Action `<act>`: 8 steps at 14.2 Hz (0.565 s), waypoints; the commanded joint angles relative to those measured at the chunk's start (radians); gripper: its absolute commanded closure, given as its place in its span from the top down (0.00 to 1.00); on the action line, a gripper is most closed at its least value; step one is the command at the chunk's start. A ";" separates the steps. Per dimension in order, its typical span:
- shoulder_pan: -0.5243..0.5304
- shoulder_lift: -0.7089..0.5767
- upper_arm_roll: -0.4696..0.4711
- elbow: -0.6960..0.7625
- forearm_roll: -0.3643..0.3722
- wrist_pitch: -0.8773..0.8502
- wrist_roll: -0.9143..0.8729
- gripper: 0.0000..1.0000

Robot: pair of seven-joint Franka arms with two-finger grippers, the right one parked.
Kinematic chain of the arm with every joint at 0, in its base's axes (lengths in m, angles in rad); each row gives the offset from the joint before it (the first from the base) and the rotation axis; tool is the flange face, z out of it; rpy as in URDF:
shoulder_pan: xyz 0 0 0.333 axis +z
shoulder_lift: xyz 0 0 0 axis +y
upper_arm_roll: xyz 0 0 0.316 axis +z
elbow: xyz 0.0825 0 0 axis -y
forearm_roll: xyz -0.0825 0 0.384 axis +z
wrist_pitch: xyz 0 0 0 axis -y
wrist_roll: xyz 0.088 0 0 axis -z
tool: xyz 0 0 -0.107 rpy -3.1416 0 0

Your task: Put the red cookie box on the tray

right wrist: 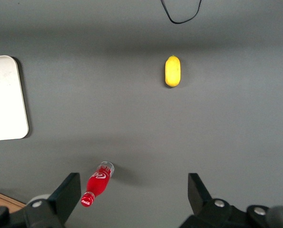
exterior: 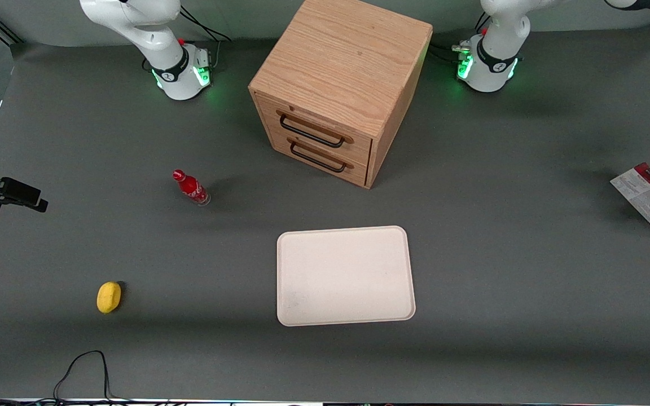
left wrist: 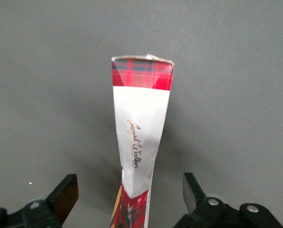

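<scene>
Gripper (left wrist: 131, 192): fingers spread wide, one on either side of the red cookie box (left wrist: 140, 142), touching neither face
Red cookie box: between the open fingers, at the working arm's end of the table (exterior: 500, 270), whitish printed face showing
Tray (exterior: 345, 321): well apart from the gripper, nothing on it
Drawer cabinet (exterior: 339, 84): farther from the front camera than the tray

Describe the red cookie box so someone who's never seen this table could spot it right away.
Start at the cream tray mid-table, then look toward the working arm's end of the table. There the red cookie box lies at the edge, under the open end effector. It is a thin flat carton with a whitish printed face and barcode, unlike the small red bottle.
</scene>
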 commanded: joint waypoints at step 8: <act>-0.013 -0.009 -0.008 0.014 0.001 -0.044 0.133 0.00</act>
